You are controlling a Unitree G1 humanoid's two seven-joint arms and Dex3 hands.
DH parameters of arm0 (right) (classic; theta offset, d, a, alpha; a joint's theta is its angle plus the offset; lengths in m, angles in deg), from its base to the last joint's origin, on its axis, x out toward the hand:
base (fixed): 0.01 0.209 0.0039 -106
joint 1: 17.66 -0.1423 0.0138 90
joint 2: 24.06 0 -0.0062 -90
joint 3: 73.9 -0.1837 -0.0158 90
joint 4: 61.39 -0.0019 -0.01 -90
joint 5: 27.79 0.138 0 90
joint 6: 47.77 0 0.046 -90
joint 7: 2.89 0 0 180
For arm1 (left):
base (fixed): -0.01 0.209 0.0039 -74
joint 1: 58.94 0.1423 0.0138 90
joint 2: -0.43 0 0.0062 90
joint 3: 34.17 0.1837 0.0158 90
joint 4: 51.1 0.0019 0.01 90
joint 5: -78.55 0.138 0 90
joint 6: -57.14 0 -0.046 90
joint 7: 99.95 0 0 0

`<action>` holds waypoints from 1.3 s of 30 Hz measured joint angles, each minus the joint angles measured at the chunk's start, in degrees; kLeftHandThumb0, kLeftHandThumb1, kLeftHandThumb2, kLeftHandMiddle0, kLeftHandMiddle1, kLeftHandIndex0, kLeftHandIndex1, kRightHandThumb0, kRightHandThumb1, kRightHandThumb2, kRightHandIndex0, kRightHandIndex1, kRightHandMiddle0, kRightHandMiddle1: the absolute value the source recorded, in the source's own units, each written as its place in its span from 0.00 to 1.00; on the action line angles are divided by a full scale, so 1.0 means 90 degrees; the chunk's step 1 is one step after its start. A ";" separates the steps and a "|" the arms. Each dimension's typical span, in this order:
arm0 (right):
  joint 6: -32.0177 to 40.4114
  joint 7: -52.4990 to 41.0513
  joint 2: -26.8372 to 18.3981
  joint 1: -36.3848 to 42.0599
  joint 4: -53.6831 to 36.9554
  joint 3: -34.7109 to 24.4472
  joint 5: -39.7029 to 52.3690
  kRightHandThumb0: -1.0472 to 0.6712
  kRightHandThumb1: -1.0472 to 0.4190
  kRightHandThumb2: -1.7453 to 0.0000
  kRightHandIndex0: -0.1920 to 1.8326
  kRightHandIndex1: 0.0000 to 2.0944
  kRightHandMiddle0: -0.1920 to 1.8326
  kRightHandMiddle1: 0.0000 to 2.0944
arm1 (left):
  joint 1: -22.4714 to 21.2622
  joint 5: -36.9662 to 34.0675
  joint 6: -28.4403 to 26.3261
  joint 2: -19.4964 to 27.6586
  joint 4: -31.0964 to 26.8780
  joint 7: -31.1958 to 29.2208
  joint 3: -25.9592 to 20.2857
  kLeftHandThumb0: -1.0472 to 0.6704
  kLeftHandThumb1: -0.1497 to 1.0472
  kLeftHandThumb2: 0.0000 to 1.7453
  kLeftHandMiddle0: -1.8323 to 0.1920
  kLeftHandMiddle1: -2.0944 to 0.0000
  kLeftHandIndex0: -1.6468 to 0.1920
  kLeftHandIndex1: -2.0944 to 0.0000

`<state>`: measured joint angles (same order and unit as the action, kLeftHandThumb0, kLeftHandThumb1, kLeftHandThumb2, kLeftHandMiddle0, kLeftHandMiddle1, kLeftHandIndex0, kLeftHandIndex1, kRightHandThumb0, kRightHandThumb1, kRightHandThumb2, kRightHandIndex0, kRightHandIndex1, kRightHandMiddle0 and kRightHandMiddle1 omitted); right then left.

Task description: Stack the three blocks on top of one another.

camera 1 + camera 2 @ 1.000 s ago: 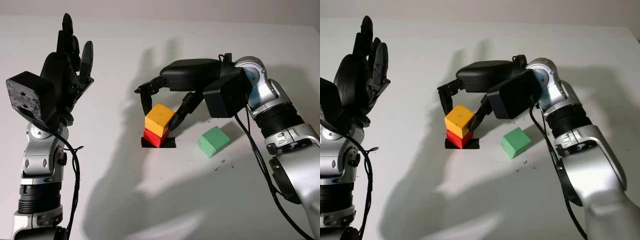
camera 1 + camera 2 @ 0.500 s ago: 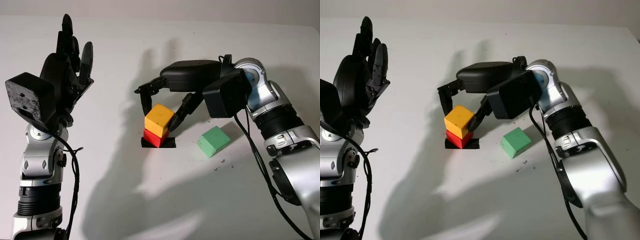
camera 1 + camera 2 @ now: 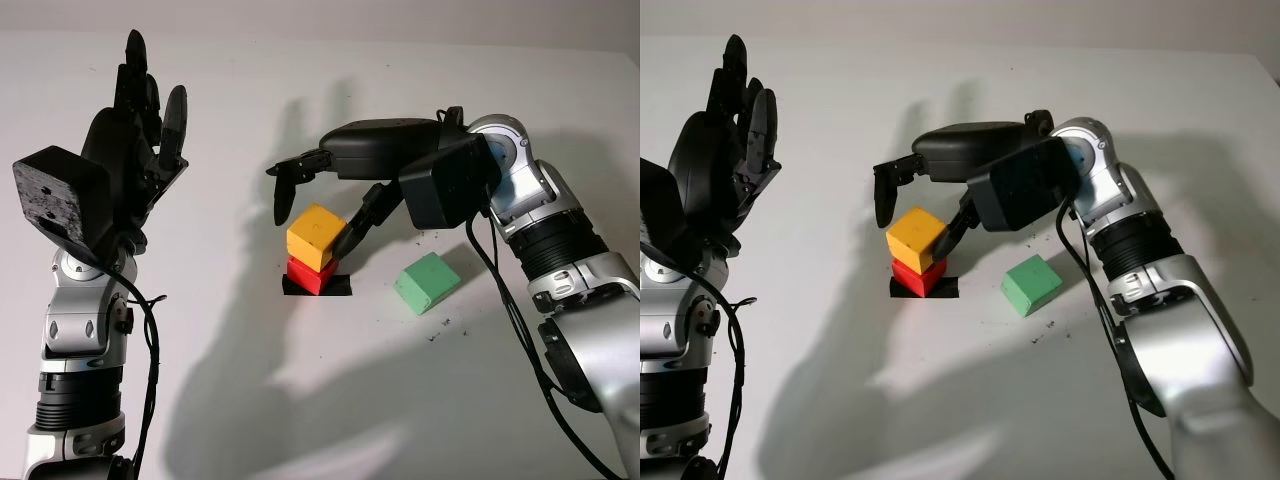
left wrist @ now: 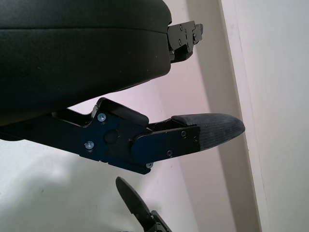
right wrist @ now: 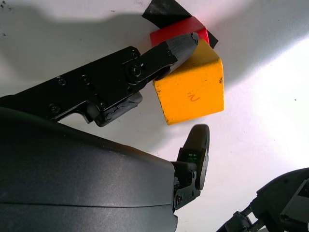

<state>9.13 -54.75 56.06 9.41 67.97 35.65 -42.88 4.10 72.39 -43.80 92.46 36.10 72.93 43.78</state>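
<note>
A faint handwritten mark, a sideways 2, sits on the yellow block [image 5: 193, 92] atop the half-hidden red block [image 3: 308, 275]; the right hand [image 3: 322, 205] straddles it unclasped, one fingertip [image 5: 181, 44] touching. The left hand [image 3: 120, 170] is raised, open.

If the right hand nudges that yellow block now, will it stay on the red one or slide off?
The yellow block sits skewed and overhanging the red block, so a sideways nudge would probably tip or slide it. It looks rigid and probably light, likely shifting easily. One finger of the right hand is close against it.

yellow block [image 3: 314, 234] on red block [image 3: 307, 274], right hand [image 3: 315, 205] open above
</note>
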 measured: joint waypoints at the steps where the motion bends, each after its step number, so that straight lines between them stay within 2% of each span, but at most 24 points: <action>1: 0.0002 -0.0025 -0.0009 0.0000 -0.0010 0.0000 0.0000 0.20 0.14 0.97 0.08 0.01 0.11 0.24 | 0.0000 -0.0001 0.0001 0.0000 0.0008 -0.0001 0.0000 0.17 1.00 0.34 1.00 1.00 1.00 1.00; 7: 0.0040 -0.0223 -0.0129 0.0000 -0.0165 -0.0001 0.0014 0.16 0.14 0.97 0.03 0.01 0.08 0.14 | 0.0000 -0.0001 0.0027 0.0000 0.0042 0.0000 0.0000 0.16 1.00 0.34 1.00 1.00 1.00 1.00; 14: 0.0234 -0.0590 -0.0418 0.0001 -0.0576 -0.0048 0.0217 0.10 0.11 0.96 0.01 0.01 0.07 0.12 | -0.0001 0.0003 0.0043 -0.0001 0.0043 0.0005 0.0013 0.16 1.00 0.33 1.00 1.00 1.00 1.00; 19: 0.0247 -0.0604 -0.0906 0.0057 -0.1031 -0.0446 0.0495 0.09 0.08 0.96 0.01 0.02 0.08 0.11 | -0.0001 0.0037 0.0045 -0.0002 0.0043 0.0051 0.0024 0.15 1.00 0.33 1.00 1.00 1.00 1.00; 23: 0.0341 -0.0485 -0.1351 0.0283 -0.1349 -0.0995 0.0891 0.13 0.08 0.96 0.03 0.03 0.12 0.12 | -0.0002 0.0037 0.0059 -0.0005 0.0049 0.0077 0.0024 0.15 1.00 0.33 1.00 1.00 1.00 1.00; 28: 0.0674 -0.0199 -0.1998 0.0853 -0.1846 -0.1635 0.1022 0.16 0.08 0.97 0.05 0.04 0.15 0.12 | -0.0008 0.0028 0.0108 -0.0004 0.0067 0.0072 0.0019 0.15 1.00 0.33 1.00 1.00 1.00 1.00; 33: 0.0892 0.0200 -0.2733 0.1885 -0.2536 -0.2219 0.0921 0.19 0.06 0.97 0.08 0.03 0.20 0.09 | -0.0021 -0.0023 0.0139 -0.0001 0.0150 0.0039 -0.0017 0.16 1.00 0.34 1.00 1.00 1.00 1.00; 39: 0.1027 0.0412 -0.3098 0.3137 -0.3157 -0.2587 0.0930 0.20 0.07 0.97 0.09 0.03 0.22 0.07 | -0.0027 -0.0064 0.0140 0.0002 0.0176 -0.0049 -0.0028 0.17 1.00 0.35 1.00 1.00 1.00 1.00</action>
<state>18.37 -51.04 28.18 37.64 39.55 12.36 -34.52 3.86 71.82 -42.54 92.48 37.69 72.49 43.54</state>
